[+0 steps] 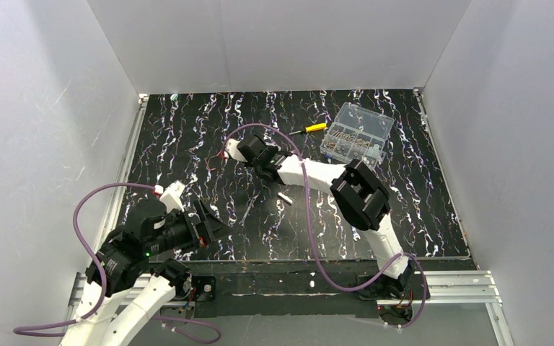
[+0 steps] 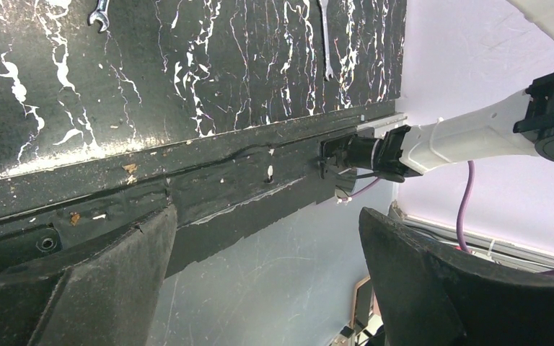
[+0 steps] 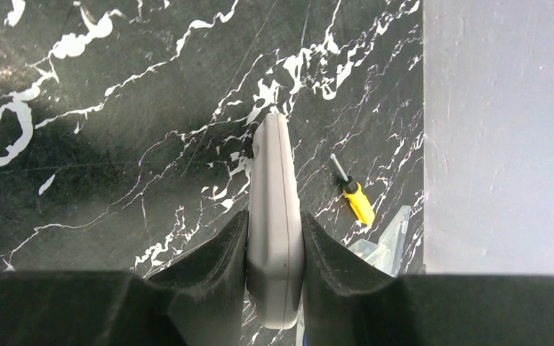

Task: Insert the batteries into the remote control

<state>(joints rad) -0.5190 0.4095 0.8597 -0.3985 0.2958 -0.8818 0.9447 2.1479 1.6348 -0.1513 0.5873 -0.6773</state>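
Gripping is being done by the right arm alone. The remote control (image 3: 273,158) is being pinched at one end between the pads of the right gripper (image 3: 274,216), whose jaws are being closed part-way onto its two broad faces. In the right wrist view the remote control is being shown edge-on, with its thin side turned up to the camera. Its long axis is being carried straight out from the jaws, away from the wrist, above the black marbled table (image 3: 115,108). In the top view that axis is being pointed towards the table's left side. The yellow screwdriver (image 3: 355,198) and the clear parts box (image 1: 357,135) are being left off to the other side.

The left gripper (image 2: 265,216) is being held wide open with nothing in it, low at the near left corner. It is well apart from the remote control, and its fingers are being aimed along the table's near edge rather than at it.

The batteries are not being made out in any view, so their direction from either pair of jaws cannot be told. By judgement, the coming move is being governed by how the remote control's back face is being presented. While it is being held on edge, that face is being offered sideways and not upward. The empty left gripper is being judged the arm free to fetch a cell.
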